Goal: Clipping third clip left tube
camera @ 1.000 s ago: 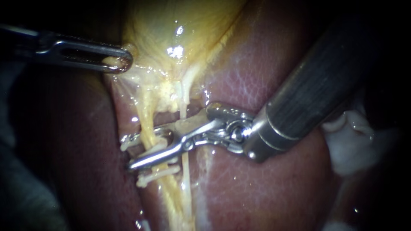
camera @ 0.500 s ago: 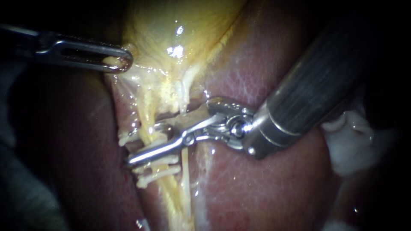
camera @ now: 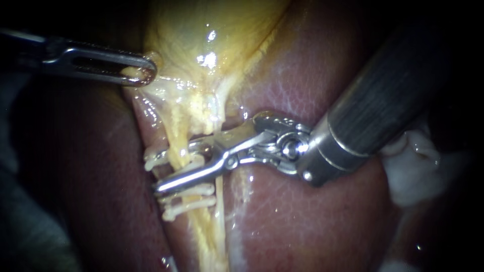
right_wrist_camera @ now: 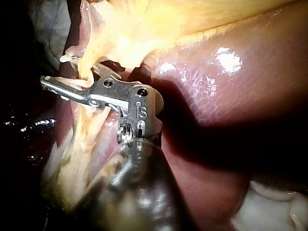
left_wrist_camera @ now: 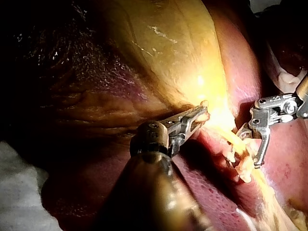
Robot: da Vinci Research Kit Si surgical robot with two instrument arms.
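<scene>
Right instrument (camera: 176, 168) first: its two jaws are spread in a narrow V. The left tube (camera: 174, 136) runs straight through the gap, crossing the jaws about halfway along, so they straddle it without clamping down, far as I can see. Tucked in that same gap, closer to the upper jaw, there's a white clip (camera: 154, 160) lying across the tube, its ends poking out past the tube on the side away from the shaft. Just outside the lower jaw, on the same tube, two more white clips (camera: 194, 190) sit side by side, nearly touching each other and very close to that jaw. Near the hinge, a thinner pale tube (camera: 218, 189) passes under the lower jaw, just beside the clipped one. All of it lies on the glossy reddish liver (camera: 302, 226), and off behind the shaft there's a lump of glossy white tissue (camera: 413, 171). Well away past the upper jaw, where the tubes fan into the yellow gallbladder (camera: 212, 55), the left instrument (camera: 143, 71) has its jaws pressed together on the gallbladder's edge, with a bit of pale tissue showing through the slot in the jaw. The left wrist view shows the same pinch.
</scene>
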